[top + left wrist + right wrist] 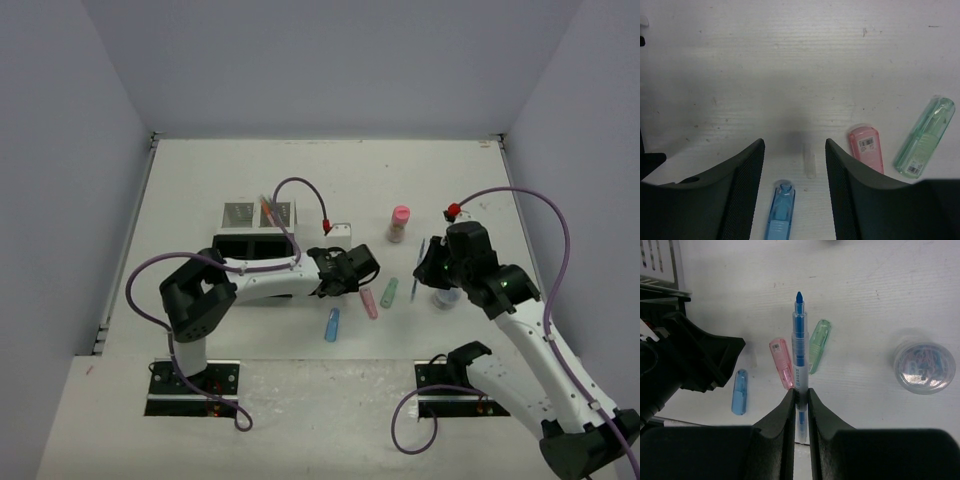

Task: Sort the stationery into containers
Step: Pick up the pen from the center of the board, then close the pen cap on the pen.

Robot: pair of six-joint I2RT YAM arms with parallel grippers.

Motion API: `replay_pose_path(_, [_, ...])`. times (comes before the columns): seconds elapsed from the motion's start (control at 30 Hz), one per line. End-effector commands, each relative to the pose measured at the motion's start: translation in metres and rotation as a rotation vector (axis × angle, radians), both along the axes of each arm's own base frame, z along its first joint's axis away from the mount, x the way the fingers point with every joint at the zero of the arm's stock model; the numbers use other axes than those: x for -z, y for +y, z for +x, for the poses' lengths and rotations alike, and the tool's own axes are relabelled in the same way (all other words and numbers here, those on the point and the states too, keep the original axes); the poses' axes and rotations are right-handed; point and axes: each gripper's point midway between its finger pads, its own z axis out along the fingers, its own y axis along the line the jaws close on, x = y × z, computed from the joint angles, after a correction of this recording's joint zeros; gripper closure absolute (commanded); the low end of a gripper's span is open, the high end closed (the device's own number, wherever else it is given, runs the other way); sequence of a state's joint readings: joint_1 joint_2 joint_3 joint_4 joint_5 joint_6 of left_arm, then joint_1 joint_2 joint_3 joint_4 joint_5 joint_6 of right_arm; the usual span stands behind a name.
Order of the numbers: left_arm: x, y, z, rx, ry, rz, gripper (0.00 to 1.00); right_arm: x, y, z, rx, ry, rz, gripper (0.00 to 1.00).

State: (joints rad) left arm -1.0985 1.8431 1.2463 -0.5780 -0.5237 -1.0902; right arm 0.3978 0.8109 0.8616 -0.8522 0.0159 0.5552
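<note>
Right gripper (800, 394) is clenched on a blue pen (799, 355), fingers pinching the barrel low down, with the pen sticking straight out ahead and its tip pointing away. From the wrist view the pen crosses between a pink piece (781, 363) and a green piece (819, 345) lying side by side on the counter (350, 170). The round tub (924, 367), full of coloured clips, sits off to the pen's right, well apart from it.

Left gripper (794, 145) is released, fingers spread, nothing in them. A blue capsule (781, 215) lies flat on the counter in the gap between them, touching neither. A small clear piece (810, 162) lies just beyond the capsule.

The organiser (250, 245) is on the left arm's side: black compartments near, mesh compartments behind. An orange pen (268, 210) leans in one mesh compartment. A pink-capped bottle (400, 222) stands upright farther back, between the two grippers.
</note>
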Motion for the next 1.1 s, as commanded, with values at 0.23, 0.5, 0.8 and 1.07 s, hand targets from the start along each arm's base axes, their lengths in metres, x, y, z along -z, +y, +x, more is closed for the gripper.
replay_pose_path(0.23, [0.01,-0.025,-0.012,0.008,0.057,-0.027,0.49,0.003,0.003,-0.002,-0.021,-0.004,-0.015,1.0])
replay_pose_path(0.5, [0.022,-0.026,-0.02,0.009,0.089,0.014,0.58,0.004,0.004,-0.003,-0.025,-0.009,-0.018,1.0])
replay_pose_path(0.8, [0.031,-0.021,-0.023,0.002,0.105,0.063,0.65,0.003,0.005,-0.004,-0.032,-0.018,-0.014,1.0])
replay_pose_path(1.07, [0.036,-0.023,-0.027,0.013,0.125,0.069,0.8,0.003,0.005,-0.004,-0.033,-0.016,-0.019,1.0])
